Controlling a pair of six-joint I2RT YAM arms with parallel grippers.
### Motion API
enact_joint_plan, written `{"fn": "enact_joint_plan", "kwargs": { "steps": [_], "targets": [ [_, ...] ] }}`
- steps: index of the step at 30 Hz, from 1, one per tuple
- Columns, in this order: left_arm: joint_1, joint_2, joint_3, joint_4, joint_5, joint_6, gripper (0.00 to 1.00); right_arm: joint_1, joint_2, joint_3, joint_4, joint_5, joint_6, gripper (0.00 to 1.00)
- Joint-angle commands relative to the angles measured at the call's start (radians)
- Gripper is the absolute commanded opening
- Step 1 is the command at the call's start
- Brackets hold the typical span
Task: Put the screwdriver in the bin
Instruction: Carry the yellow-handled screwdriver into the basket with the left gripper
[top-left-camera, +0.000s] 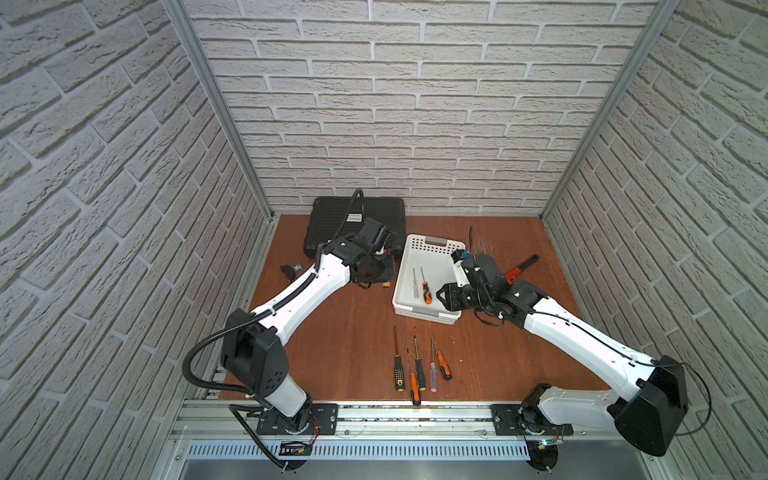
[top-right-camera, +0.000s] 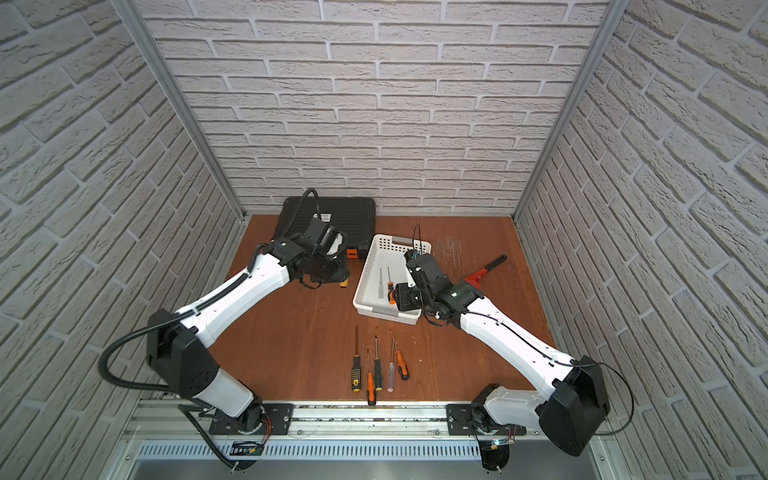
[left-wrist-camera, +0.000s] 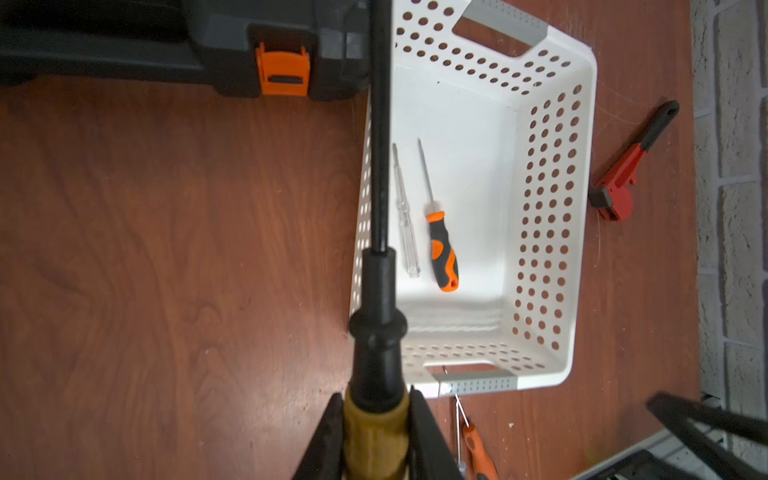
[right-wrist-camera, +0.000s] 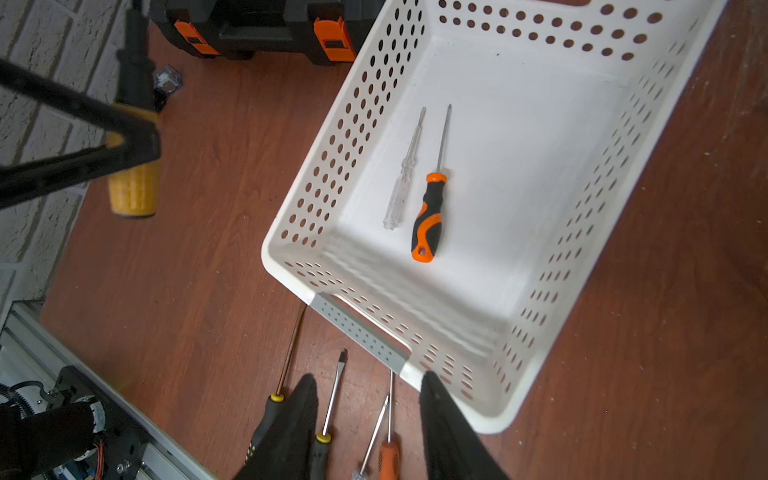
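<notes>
Left gripper (left-wrist-camera: 374, 401) clamps screwdriver (left-wrist-camera: 378, 291); shaft tip out of frame.

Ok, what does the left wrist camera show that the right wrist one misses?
Left wrist only: the red wrench beside the bin. Right wrist only: the second orange latch on the case and a long yellow-collared screwdriver on the table. Both: the bin holding a clear screwdriver and an orange-and-black one, and the yellow-handled screwdriver clamped in the left gripper.
</notes>
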Motion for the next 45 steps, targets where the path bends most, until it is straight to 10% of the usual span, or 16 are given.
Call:
{"fn": "enact_joint_plan", "kwargs": {
  "steps": [1, 20, 40, 45],
  "targets": [
    [-0.038, 0.099, 0.114, 0.055, 0.048, 0.032, 0.0, 0.007, -0.077, -0.03, -0.066, 0.044, -0.016, 0.43],
    [-0.184, 0.636, 0.487, 0.097, 0.102, -0.053, 0.0, 0.005, -0.185, -0.09, -0.146, 0.099, -0.001, 0.44],
    [-0.191, 0.705, 0.451, 0.057, -0.045, -0.099, 0.0, 0.005, -0.159, -0.109, -0.111, 0.081, 0.005, 0.44],
    [-0.2, 0.685, 0.437, 0.079, -0.021, -0.1, 0.15, 0.005, -0.143, -0.108, -0.092, 0.067, 0.007, 0.44]
  ]
}}
